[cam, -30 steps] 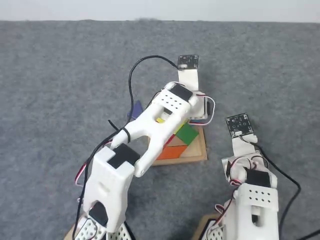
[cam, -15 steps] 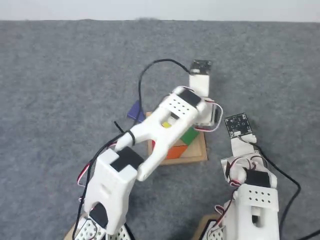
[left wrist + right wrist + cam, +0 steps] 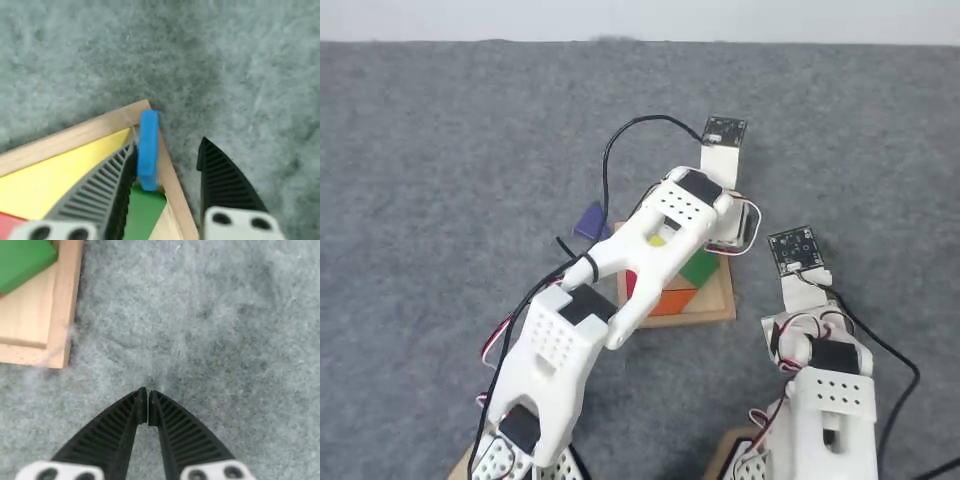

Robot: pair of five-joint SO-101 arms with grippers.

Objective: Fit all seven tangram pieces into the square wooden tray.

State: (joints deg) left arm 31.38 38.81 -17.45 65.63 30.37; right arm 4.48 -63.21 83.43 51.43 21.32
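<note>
I list: left end effector [image 3: 167, 146] wide, blue piece [image 3: 148, 150] on edge at tray [image 3: 75, 134] corner; right end effector [image 3: 148, 392] closed, empty.

The left gripper [image 3: 168, 149] hangs with jaws apart over a corner of the wooden tray [image 3: 75, 136] on grey carpet [image 3: 240, 75]. A blue piece [image 3: 148, 150] stands on edge at the rim, against one finger [image 3: 107, 187]. A yellow piece [image 3: 55, 180] and a green piece [image 3: 142, 215] lie inside.

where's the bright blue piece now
In the left wrist view, the bright blue piece stands on edge along the rim of the tray near a corner, next to the yellow piece, between the fingers of the open left gripper.
</note>
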